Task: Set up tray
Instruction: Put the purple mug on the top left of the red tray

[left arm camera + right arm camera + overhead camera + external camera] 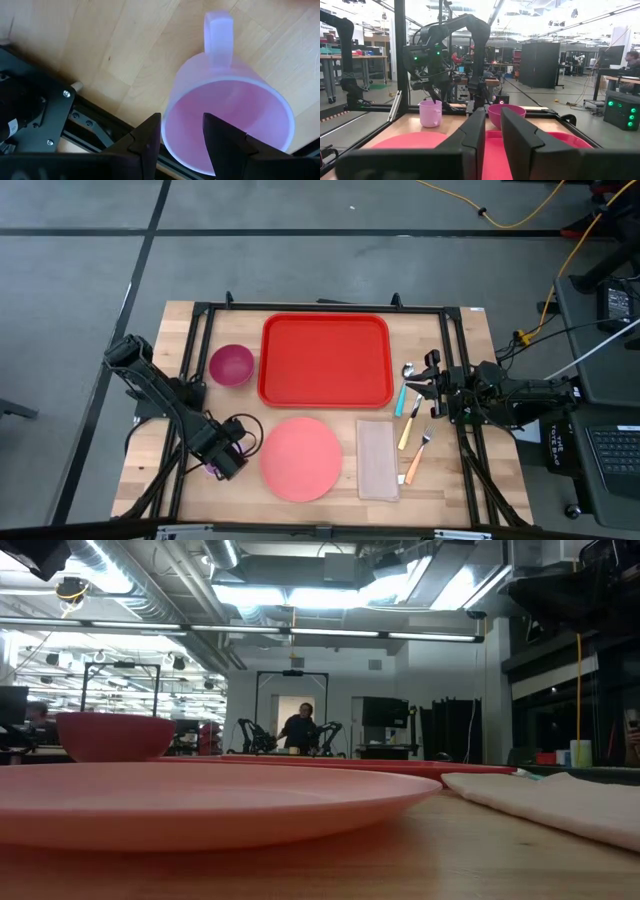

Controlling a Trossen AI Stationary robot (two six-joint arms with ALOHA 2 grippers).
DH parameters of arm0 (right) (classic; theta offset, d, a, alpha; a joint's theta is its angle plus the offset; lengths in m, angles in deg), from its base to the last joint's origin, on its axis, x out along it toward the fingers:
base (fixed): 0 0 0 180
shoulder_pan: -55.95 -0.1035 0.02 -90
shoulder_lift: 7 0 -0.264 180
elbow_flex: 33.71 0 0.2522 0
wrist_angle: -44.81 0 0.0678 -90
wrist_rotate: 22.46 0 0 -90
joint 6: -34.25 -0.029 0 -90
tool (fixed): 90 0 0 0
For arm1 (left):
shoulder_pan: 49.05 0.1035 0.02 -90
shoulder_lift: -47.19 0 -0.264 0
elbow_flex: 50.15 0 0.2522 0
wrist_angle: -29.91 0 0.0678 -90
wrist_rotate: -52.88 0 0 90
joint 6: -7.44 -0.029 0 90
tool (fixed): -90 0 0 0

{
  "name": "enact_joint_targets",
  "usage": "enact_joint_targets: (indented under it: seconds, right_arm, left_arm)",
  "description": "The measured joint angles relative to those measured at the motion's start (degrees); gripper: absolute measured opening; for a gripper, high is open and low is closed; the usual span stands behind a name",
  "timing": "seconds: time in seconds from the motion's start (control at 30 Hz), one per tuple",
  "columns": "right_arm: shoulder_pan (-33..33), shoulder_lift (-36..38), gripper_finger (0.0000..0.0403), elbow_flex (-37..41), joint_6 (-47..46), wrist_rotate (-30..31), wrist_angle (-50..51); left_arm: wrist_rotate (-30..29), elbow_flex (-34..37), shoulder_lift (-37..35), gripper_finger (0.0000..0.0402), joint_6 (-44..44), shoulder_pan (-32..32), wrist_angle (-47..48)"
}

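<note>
The large bright red rectangular plastic tray (326, 360) with rounded corners and a raised rim lies bare at the far middle of the pale wooden desk (455, 480), its far edge close to the black frame rail (320, 306). Just beside its left edge sits a small magenta plastic bowl (231, 365). Near its front edge lies a round salmon-pink plate (301, 457), and beside the plate a pale beige rectangular napkin (377, 459). Right of the tray, a silver spoon with a teal handle (404, 388), a yellow-handled utensil (408, 425) and an orange-handled fork (417, 458) lie in a loose row, leaving only a narrow strip of bare wood between tray and cutlery.

The left gripper (182, 131) hangs over the front left corner of the desk, above a translucent pink plastic mug (227, 117); its fingers (147, 140) are parted, one on each side of the mug's rim, not gripping it. The mug stands near the black frame at the desk's edge.

The right gripper (431, 387) waits raised at the right side, beside the cutlery, aimed across the tray; its fingers (472, 132) are slightly apart and hold nothing.
</note>
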Motion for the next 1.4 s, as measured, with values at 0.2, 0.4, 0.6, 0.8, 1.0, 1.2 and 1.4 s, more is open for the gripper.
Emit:
enact_joint_targets:
  seconds: [0.2,0.4,0.6,0.8,1.0,1.2,1.4]
  right_arm:
    - [0.01,-0.01,0.0067,0.00,0.00,0.00,0.10]
    - [0.00,0.00,0.0067,0.00,-0.02,0.00,0.17]
    - [0.00,0.00,0.0067,0.00,-0.04,0.00,0.17]
    - [0.01,-0.01,0.0067,0.00,-0.04,0.00,0.17]
    - [0.00,-0.01,0.0067,0.00,-0.26,0.00,0.22]
    - [0.02,-0.02,0.0067,0.00,-0.24,0.00,0.22]
    - [0.00,0.00,0.0067,0.00,-0.17,0.00,0.25]
  left_arm:
    - [-0.28,0.02,0.00,0.0141,0.00,0.00,0.06]
    - [-2.67,0.02,0.00,0.0141,0.01,0.00,0.26]
    - [-2.69,0.02,0.00,0.0141,0.04,-0.01,0.28]
    - [-2.60,1.83,-0.02,0.0141,0.04,-0.04,-0.55]
    - [0.87,5.67,-0.02,0.0141,-1.07,-0.08,-3.06]
    - [0.66,5.79,-0.02,0.0141,-2.99,-0.04,-5.98]
    - [2.68,5.79,-0.08,0.0141,-2.98,-0.17,-6.47]
